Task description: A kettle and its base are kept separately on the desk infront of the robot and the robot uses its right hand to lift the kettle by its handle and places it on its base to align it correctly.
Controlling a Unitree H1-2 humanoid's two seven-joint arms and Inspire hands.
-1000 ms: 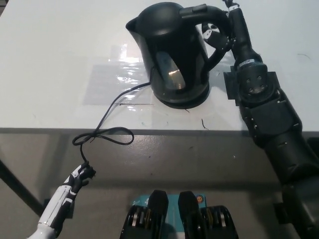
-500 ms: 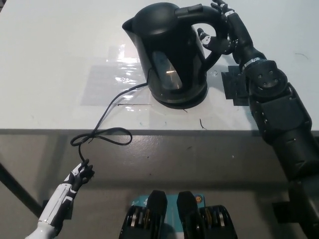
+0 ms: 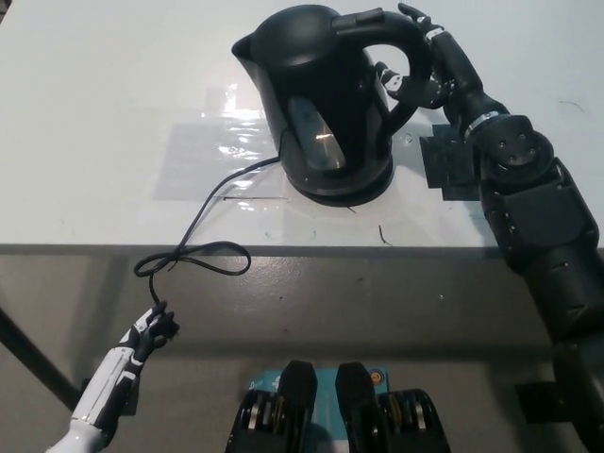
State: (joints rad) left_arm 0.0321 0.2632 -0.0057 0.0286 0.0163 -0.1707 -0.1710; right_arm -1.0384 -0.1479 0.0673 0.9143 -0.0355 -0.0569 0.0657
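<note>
Down at the lower left the white left hand (image 3: 142,338) hangs below the desk's front edge, small and dim, its fingers curled, though I cannot tell whether they close on anything. The black cord (image 3: 203,236) loops off the desk (image 3: 94,113) edge towards it. Left of the kettle the white top lies wide and bare. The black kettle (image 3: 321,104) stands upright on its base (image 3: 344,193), near the front edge; only the base's rim shows. The black right hand (image 3: 420,61) is open at the handle (image 3: 401,57), its fingertips in view.
</note>
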